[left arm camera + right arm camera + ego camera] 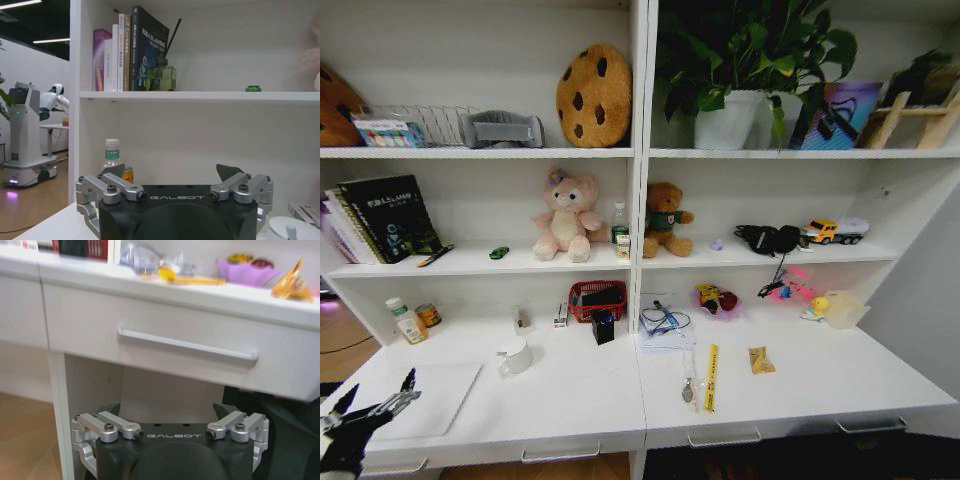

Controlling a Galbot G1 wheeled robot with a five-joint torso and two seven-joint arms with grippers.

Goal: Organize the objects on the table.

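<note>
Hovering low at desk (580,400) corner, left gripper (370,408) spread wide by laptop (430,395), prob. lining up a grasp. Left wrist view: green car (253,88) up on shelf (200,96). Right wrist view: right gripper (169,415) wide too, moving below drawer handle (187,344).

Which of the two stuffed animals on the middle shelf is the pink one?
The left plush, a pink long-eared animal beside the shelving's centre divider; the brown bear in a green top sits right of it.

left gripper (177,175): black housing, white GALBOT lettering | silver linkage bars with dark screws | dark pointed fingertips (228,171) | right gripper (169,412): same black-and-silver build
</note>
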